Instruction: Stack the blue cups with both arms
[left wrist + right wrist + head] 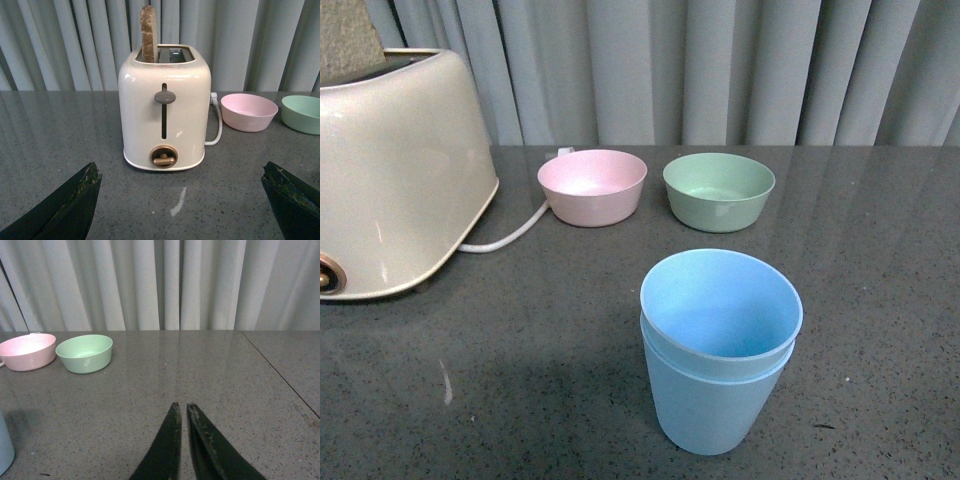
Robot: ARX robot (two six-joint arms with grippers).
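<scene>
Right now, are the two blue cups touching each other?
Touching. The front view shows one of the blue cups nested inside the other blue cup, its rim sitting just above the outer rim with no gap between them.

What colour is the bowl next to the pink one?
Light green. The green bowl shows best in the front view, beside the pink bowl.

No readable text, label, brand, number or sign appears in any view. The cream toaster (165, 107) shows only a plain grey lever and a bronze dial, both unmarked. The stacked blue cups (718, 348), pink bowl (592, 186) and green bowl (718, 190) carry no printing.
</scene>
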